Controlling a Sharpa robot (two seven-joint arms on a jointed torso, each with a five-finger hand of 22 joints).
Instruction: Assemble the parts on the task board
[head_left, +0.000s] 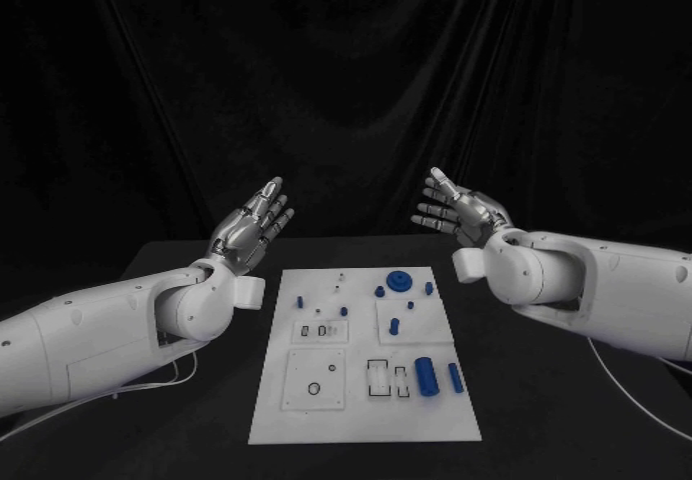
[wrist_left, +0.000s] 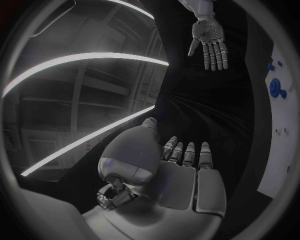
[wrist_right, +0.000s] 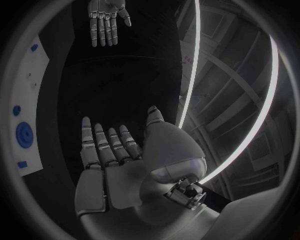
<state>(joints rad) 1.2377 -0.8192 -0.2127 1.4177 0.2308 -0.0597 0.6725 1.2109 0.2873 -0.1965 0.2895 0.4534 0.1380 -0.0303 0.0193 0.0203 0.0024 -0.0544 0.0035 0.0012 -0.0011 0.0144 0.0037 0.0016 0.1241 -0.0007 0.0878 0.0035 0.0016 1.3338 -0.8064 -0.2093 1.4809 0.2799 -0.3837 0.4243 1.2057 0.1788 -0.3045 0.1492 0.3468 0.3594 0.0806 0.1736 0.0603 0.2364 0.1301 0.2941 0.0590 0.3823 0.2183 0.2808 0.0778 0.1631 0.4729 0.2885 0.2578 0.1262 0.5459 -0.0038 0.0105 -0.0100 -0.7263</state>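
A staged robot lab: black curtain (head_left: 346, 100) behind a black table (head_left: 548, 400), strip lights (wrist_left: 81, 60) overhead.

Black table (head_left: 577, 420) — dark draped curtain (head_left: 346, 100) behind it

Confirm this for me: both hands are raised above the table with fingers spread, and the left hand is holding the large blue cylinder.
One point is wrong. The left hand holds nothing; the head view shows the large blue cylinder lying on the task board. The rest stands: both it and the right hand are raised above the table, fingers spread.
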